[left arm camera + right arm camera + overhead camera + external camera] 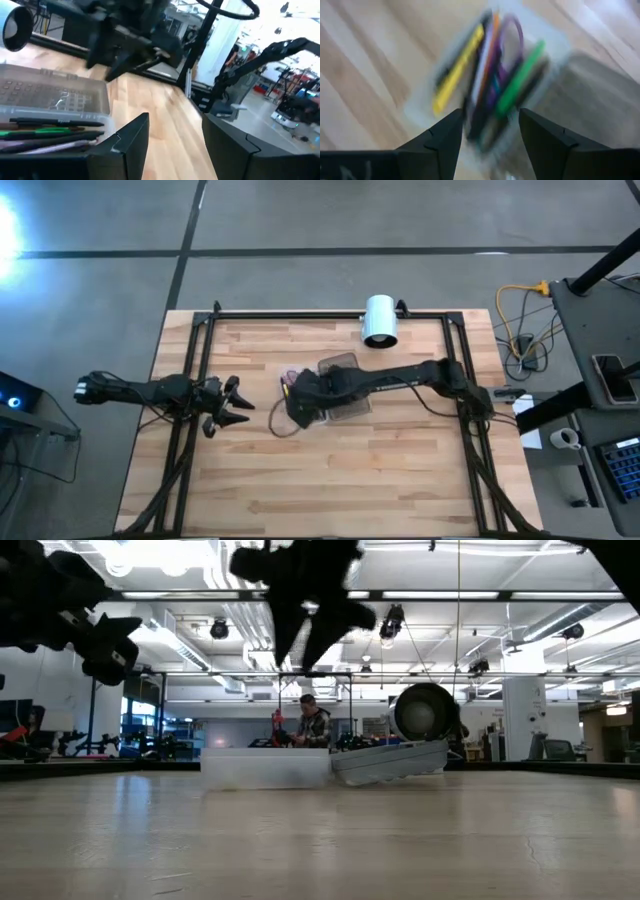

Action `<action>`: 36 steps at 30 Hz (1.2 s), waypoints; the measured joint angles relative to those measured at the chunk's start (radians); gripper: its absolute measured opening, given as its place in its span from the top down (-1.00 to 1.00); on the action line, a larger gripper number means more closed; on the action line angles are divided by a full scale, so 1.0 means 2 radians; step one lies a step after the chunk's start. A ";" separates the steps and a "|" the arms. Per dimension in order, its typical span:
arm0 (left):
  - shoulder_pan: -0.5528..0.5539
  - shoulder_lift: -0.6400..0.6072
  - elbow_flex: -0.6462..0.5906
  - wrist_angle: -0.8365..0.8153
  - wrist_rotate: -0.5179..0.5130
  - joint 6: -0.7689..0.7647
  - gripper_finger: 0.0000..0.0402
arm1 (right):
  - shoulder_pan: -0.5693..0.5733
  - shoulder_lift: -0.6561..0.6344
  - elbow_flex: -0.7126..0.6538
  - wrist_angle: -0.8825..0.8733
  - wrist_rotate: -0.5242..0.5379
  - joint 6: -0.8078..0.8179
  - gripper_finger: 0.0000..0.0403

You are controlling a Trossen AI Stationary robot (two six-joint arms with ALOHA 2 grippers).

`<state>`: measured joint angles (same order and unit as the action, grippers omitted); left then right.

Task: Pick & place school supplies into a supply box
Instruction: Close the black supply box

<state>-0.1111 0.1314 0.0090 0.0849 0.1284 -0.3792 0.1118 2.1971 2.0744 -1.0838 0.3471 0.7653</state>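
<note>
Supplies [490, 85] blurred below right hand [487, 132]

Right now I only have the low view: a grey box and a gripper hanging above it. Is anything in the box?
Observer: Yes. The wrist views show pens lying in the supply box, among them a yellow pen and a green pen.
Operator: Is that gripper carrying something?
Observer: No. It's the right gripper, open and empty, right over the box.
Operator: Where's the left one?
Observer: In the high view the left gripper is open at the table's left side, apart from the box.
</note>
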 joint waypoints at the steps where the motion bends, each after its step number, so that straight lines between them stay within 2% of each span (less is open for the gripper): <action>1: 0.000 0.004 0.000 0.001 -0.002 0.011 0.16 | 0.005 -0.003 -0.001 -0.023 0.002 0.006 0.09; 3: 0.000 0.014 0.000 0.017 -0.020 0.071 0.16 | 0.016 -0.005 -0.003 -0.078 0.012 0.027 0.10; 4: 0.000 0.018 0.001 0.022 -0.027 0.076 0.16 | 0.020 -0.006 -0.004 -0.103 0.015 0.041 0.11; 9: 0.000 0.026 0.025 0.032 -0.028 -0.028 0.16 | 0.039 -0.024 -0.012 -0.211 0.023 0.152 0.11; 11: 0.000 0.025 0.035 0.044 -0.029 -0.041 0.16 | 0.051 -0.035 -0.023 -0.240 0.022 0.198 0.11; 18: 0.000 0.027 0.080 0.058 -0.029 -0.130 0.16 | 0.098 -0.111 -0.141 -0.241 0.007 0.359 0.11; 23: 0.000 0.033 0.107 0.057 -0.031 -0.135 0.16 | 0.139 -0.184 -0.255 -0.219 0.000 0.534 0.11; 27: 0.001 0.045 0.129 0.058 -0.090 -0.134 0.16 | 0.160 -0.237 -0.331 -0.189 0.013 0.651 0.11; 31: 0.000 0.084 0.156 0.020 -0.095 -0.133 0.16 | 0.161 -0.279 -0.404 -0.119 0.023 0.689 0.11; 36: 0.000 0.179 0.206 -0.126 -0.091 -0.148 0.16 | 0.143 -0.326 -0.522 0.016 0.024 0.718 0.11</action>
<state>-0.1104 0.4896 0.4205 -0.1667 -0.0531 -0.6751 0.3978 1.5452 1.0311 -1.0516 0.3949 2.2016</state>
